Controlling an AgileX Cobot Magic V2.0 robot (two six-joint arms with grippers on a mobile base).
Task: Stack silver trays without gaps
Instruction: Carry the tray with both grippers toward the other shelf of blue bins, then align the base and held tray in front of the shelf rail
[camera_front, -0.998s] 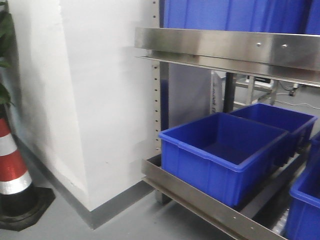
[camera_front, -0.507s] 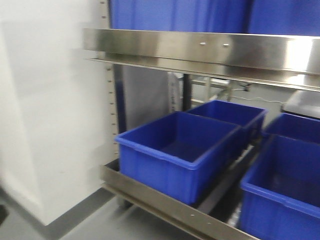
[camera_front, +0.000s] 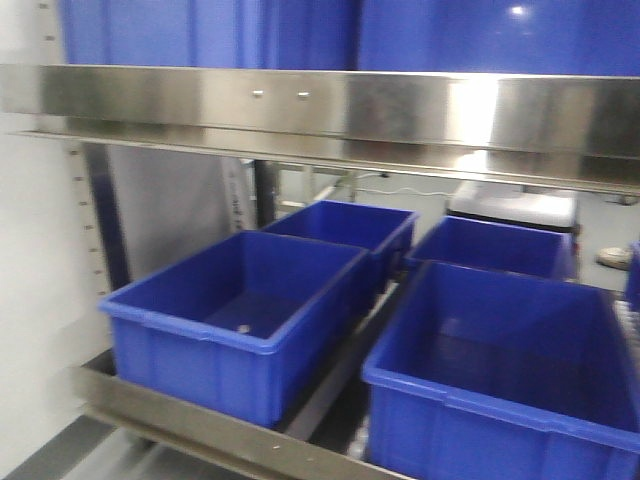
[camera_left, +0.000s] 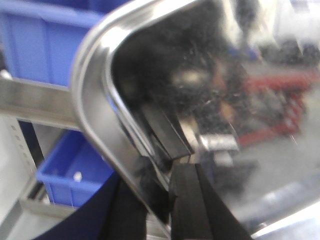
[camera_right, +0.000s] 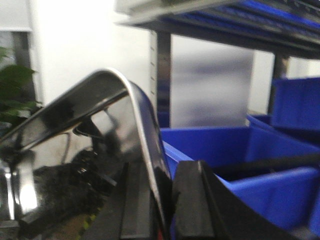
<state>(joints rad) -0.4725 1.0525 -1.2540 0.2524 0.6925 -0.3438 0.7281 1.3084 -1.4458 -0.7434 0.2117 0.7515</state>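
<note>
Silver tray (camera_left: 95, 110) rim clamped in left gripper (camera_left: 166, 170) | right gripper (camera_right: 162, 185) likewise | blue bins (camera_front: 240, 300) shelved

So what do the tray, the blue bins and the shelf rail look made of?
The tray: polished metal, likely stainless steel; mirror reflections.
The bins: moulded plastic, probably; uniform blue, soft sheen, thick rims.
The shelf rail: brushed steel by its look; dull streaky glare, screw heads.

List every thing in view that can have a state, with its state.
Left gripper, shut on silver tray rim.
Right gripper, shut on silver tray rim; whether the same tray, cannot tell.
Front left blue bin, lidless, one small object inside.
Other blue bins, lidless.
</note>
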